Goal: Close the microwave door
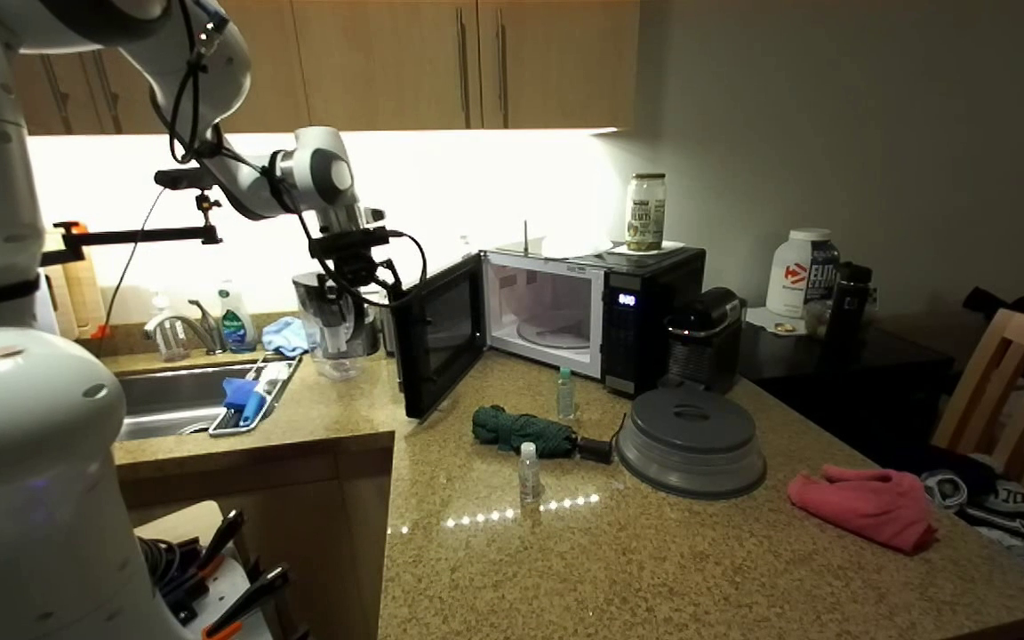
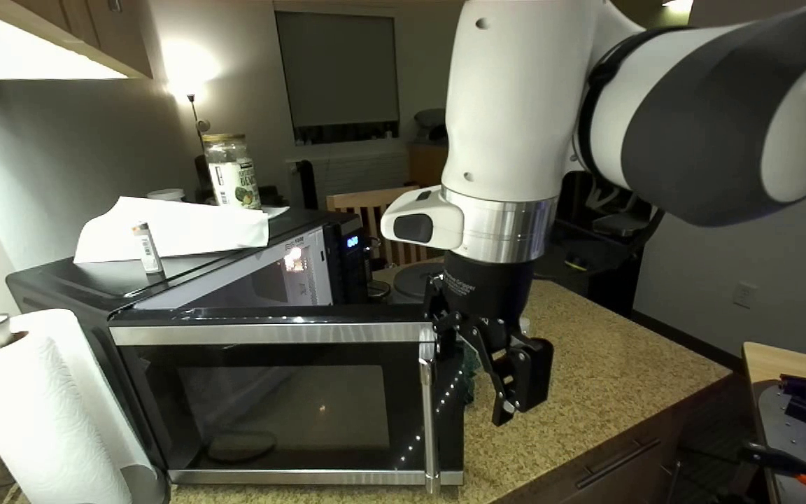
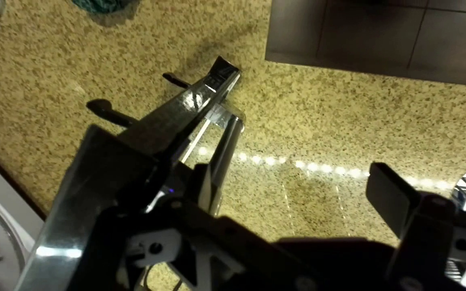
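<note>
The black microwave (image 1: 654, 329) sits on the counter with its pale inside showing. Its black door (image 1: 441, 329) stands wide open in both exterior views (image 2: 284, 399). A metal bar handle (image 2: 427, 413) runs up the door's outer face near the free edge. My gripper (image 2: 490, 371) points down at that free edge and is open, with nothing between its fingers. In the wrist view, my gripper (image 3: 295, 192) has its left finger close beside the handle (image 3: 227, 149); I cannot tell if they touch. The right finger is well apart, over the counter.
A green umbrella (image 1: 525, 433), small bottles (image 1: 528, 476) and a grey domed cover (image 1: 690, 440) lie before the microwave. A coffee maker (image 1: 703, 338) stands beside it. A pitcher (image 1: 334, 324) and a paper towel roll (image 2: 46, 413) stand behind the door. A jar (image 1: 645, 213) is on top.
</note>
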Motion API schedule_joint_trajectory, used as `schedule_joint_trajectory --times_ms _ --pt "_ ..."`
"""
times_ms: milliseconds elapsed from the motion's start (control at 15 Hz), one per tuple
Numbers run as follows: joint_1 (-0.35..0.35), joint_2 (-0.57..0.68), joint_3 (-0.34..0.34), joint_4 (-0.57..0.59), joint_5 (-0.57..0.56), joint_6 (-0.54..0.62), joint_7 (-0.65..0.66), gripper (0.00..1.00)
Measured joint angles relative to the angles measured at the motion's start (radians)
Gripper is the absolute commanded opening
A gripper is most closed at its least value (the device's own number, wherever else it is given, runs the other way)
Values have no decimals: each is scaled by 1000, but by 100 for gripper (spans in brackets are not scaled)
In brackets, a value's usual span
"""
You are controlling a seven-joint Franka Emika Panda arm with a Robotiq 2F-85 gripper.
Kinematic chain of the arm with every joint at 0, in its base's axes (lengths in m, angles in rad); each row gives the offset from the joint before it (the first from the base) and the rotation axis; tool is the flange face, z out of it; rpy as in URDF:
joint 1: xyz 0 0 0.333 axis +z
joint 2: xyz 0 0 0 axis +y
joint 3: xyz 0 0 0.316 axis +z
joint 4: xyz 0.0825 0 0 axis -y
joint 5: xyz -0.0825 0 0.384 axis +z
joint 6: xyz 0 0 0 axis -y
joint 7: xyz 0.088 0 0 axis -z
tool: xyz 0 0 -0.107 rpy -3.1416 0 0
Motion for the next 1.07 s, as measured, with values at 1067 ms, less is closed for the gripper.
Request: schedule_joint_trajectory --times_ms 1067 --pt "-149 167 -195 259 -229 46 48 100"
